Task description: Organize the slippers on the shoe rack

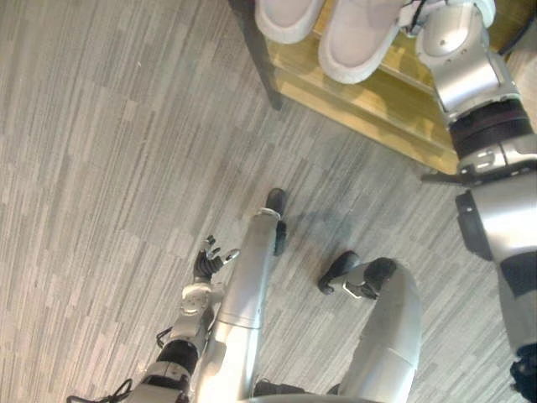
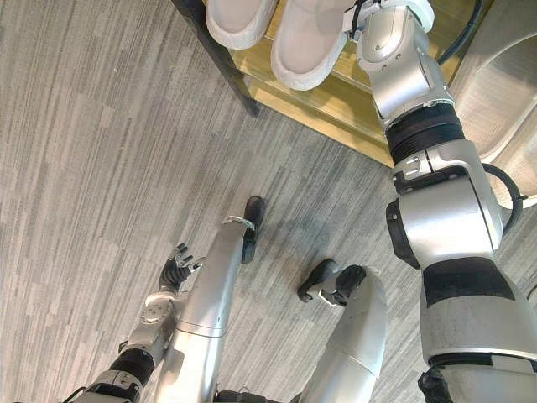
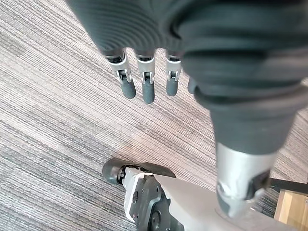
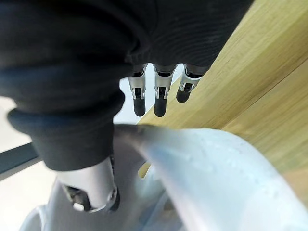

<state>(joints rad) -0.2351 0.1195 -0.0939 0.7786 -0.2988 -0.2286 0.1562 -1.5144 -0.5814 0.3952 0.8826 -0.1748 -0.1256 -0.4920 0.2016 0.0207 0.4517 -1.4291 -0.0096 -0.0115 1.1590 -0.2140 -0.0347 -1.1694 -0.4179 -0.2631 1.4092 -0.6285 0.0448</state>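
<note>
Progress: both slippers (image 1: 357, 42) sat side by side on the rack (image 1: 369, 105); I judged the job nearly done, at most a straightening nudge left | right hand (image 4: 159, 96) up at the rack, against the right slipper, fingers straight, gripping nothing | left hand (image 1: 214, 256) low over the floor (image 1: 101, 168), relaxed, empty.

Both slippers (image 1: 361, 42) get chopped off by the top edge in the head views, so just their rounded ends show, poking over the shoe rack (image 1: 369, 105), and the rack itself runs out of the picture at the top and right. Up close by the right hand (image 4: 144, 43) one slipper is just a pale blur, and I honestly can't tell if the straight fingers (image 4: 159, 103) or the thumb are touching it.
</note>
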